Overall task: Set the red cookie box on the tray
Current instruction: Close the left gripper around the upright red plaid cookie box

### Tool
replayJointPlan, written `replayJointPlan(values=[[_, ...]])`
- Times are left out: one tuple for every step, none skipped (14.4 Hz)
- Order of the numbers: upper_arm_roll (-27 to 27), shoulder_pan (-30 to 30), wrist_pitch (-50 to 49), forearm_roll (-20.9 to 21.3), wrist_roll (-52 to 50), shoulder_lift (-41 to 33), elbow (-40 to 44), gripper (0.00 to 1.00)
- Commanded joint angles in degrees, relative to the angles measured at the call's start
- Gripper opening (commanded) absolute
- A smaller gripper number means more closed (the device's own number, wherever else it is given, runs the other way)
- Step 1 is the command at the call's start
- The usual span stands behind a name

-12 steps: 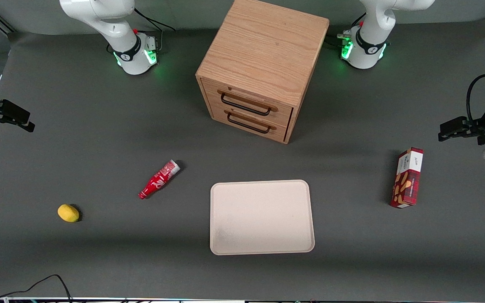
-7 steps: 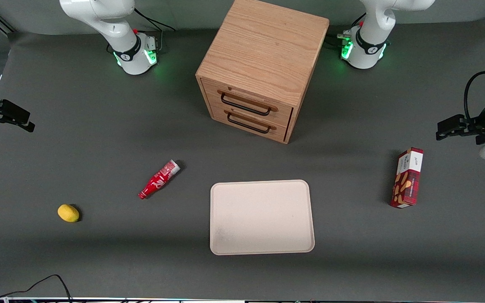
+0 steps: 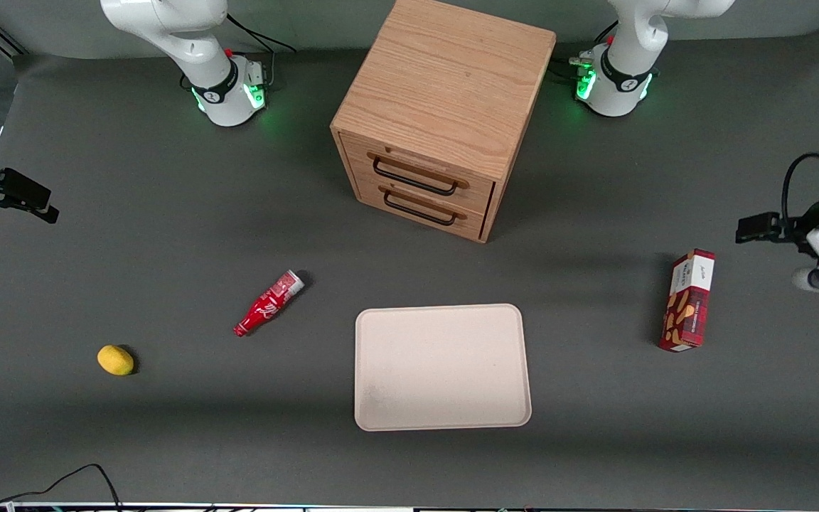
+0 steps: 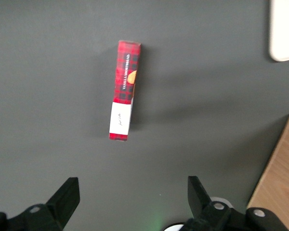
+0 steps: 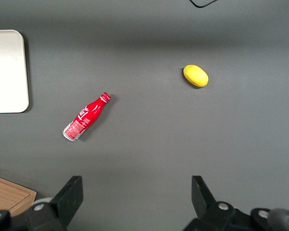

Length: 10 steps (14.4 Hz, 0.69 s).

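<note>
Tray [image 3: 442,367]: lower centre of the front view, nearest you, nothing on it.
Red cookie box [image 3: 688,299]: right of frame, well apart from the tray, resting on a narrow side on the table [image 3: 168,235], long axis running toward and away from you.
Pincer [image 4: 130,199]: right edge, raised, fingers spread, holding nothing; you find the box just ahead of it, lengthwise to its reach.

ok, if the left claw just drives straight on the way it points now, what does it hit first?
Probably the bare table. The left claw, open, points down; the cookie box lies just ahead of its line, so depth is unclear. The tray is well off it.
</note>
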Motion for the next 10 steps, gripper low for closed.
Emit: replayJointPlan(values=[[0.43,0.70,6.06,-0.22,4.44,2.44,-3.64,1.00],[0.43,0.96,9.40,-0.31,5.50,2.36,-6.19,1.00],[0.43,1.05,12.65,-0.31,6.56,2.44,-8.39,1.00],[0.43,1.05,16.17,-0.31,7.61,2.62,-10.59,1.00],[0.43,1.05,21.16,-0.40,8.75,2.62,-13.92,1.00],[0.43,1.05,26.08,-0.49,9.38,2.62,-17.08,1.00],[0.43,1.05,30.05,-0.57,9.47,2.71,-19.64,1.00],[0.35,1.05,33.13,-0.92,9.47,3.32,-21.49,1.00],[0.35,1.05,35.60,-2.67,9.90,4.11,-23.07,1.00],[0.35,0.97,38.32,-4.68,11.13,4.64,-24.74,1.00]])
